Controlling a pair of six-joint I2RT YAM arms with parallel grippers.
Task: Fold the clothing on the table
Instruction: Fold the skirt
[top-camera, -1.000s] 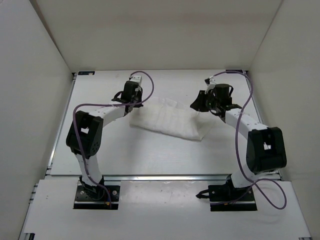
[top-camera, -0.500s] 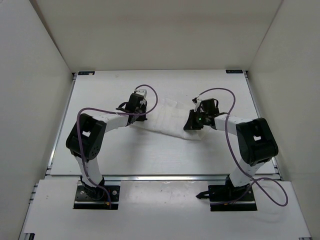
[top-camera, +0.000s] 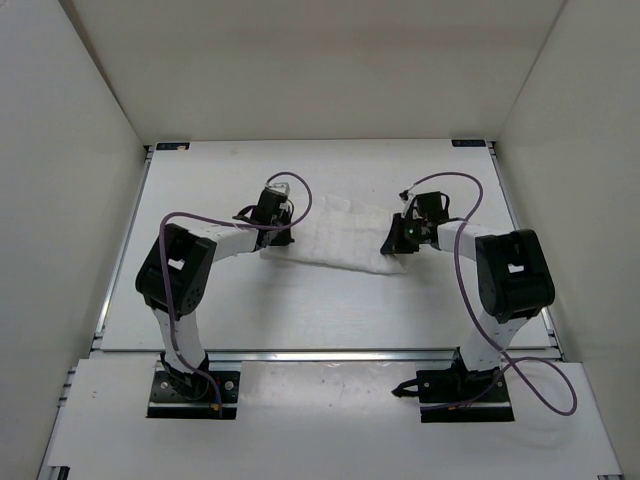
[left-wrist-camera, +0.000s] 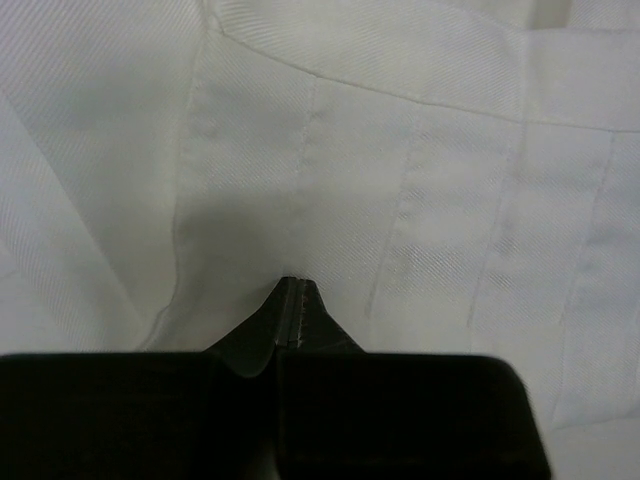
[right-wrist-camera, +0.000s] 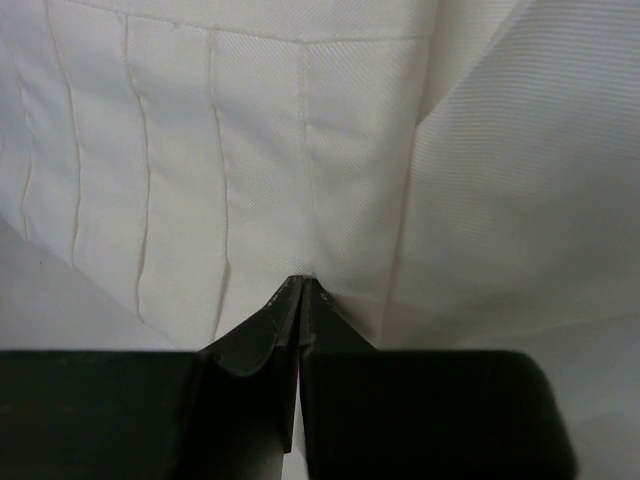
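Fabric status: white pleated garment lies spread on the table, about mid-depth, long axis left-right, right end a bit nearer. Left gripper sits at its left end, jaws pressed together, tips nipping what looks like a thin layer beside a stitched seam; right gripper sits at the right end, jaws likewise pressed together, pleat lines running into the tips, so it reads as a pinch on the cloth; how many plies each one holds can't be told. Handling, as a judgement: thin, light, limp; no stiffness, so it will sag and drape between the two holds; pleats will likely splay when lifted; slip risk low on a hem or seam, higher on a single ply. Best holds: the two end corners, raised together, span kept taut.
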